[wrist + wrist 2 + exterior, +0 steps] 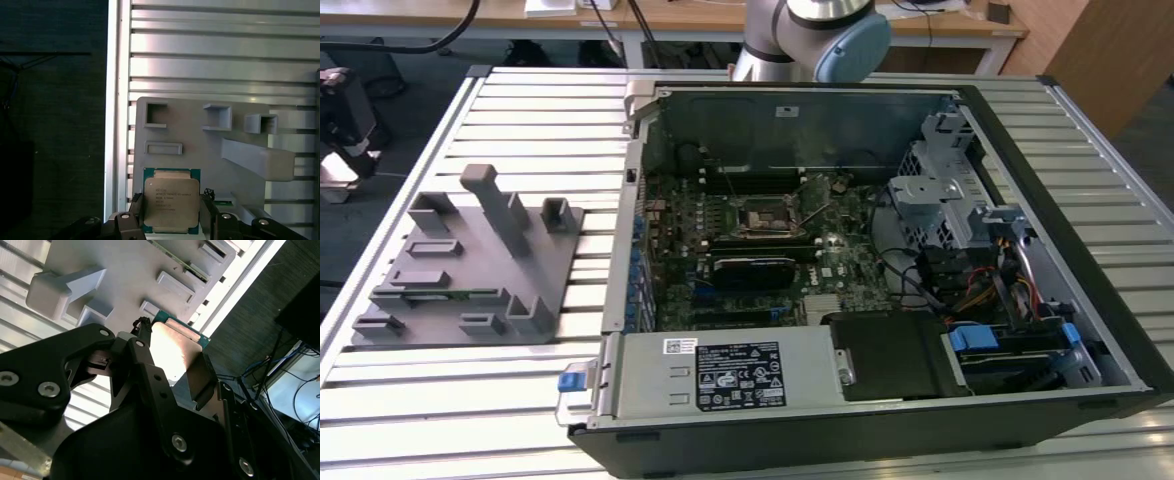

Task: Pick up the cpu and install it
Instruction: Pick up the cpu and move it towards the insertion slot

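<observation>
The cpu (171, 200) sits between the gripper's (171, 207) two fingers (206, 212), which are closed against two opposite edges with its metal lid facing the first wrist view. That edge grip makes sense, since it keeps the pads off the lid and off the contact side underneath. In the second wrist view the cpu (172, 352) catches the light between the black jaws with grey moulded blocks behind it. So you are holding it over the fixture tray, not over the computer. Whether it has lifted clear of the tray is a judgement; it looks so, but the views don't settle it.

At the exterior view's left, the fixture tray (447, 285) lies flat on the slatted metal table (520, 110). Its raised blocks and pockets look made to keep parts in known places. Just beside it, toward the exterior view's right, the open computer case (1067, 200) lies on its side. That turns the motherboard (841, 270) face up, where it can be reached from above. The dark metal-framed socket (763, 220) sits near the board's middle, well apart from the tray. Further right are the drive cage (941, 190) and a bundle of wires (987, 290).

The arm (814, 35) rises behind the case. Beyond the table are wooden desks (720, 20), and beside it is dark carpet (50, 125).
</observation>
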